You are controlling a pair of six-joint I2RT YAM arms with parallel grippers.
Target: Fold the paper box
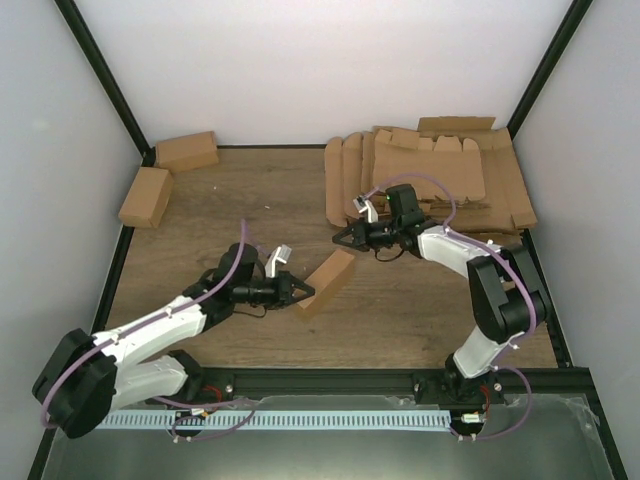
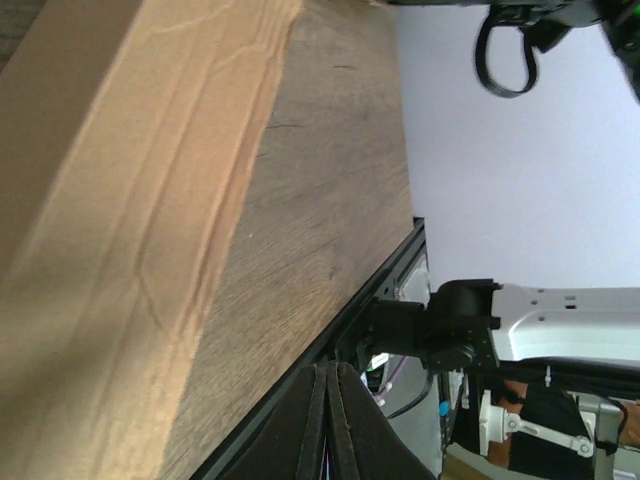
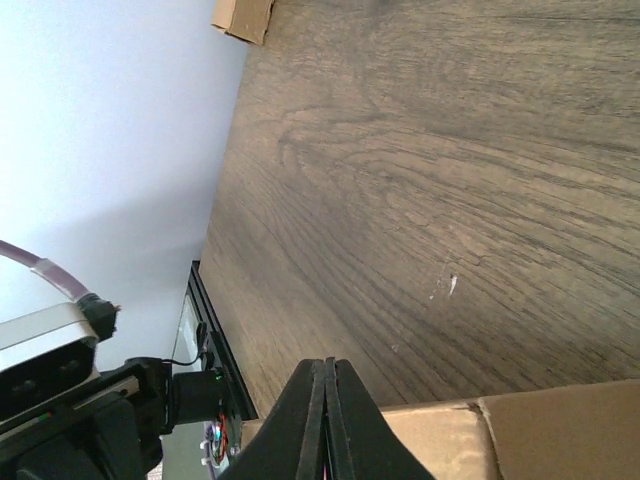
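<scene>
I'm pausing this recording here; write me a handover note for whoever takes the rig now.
Box: mid-table, already brick-shaped.
Left tool: shut, empty, tip at its near end.
Right tool: shut, empty, near its far end.
Done: folding, as far as visible.
Left: check the flaps, perhaps set it by the two finished boxes far left.
Blanks lie far right.

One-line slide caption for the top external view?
Folded paper box lies mid-table, left gripper at its near end, right gripper just beyond, flat blanks piled far right.
</scene>
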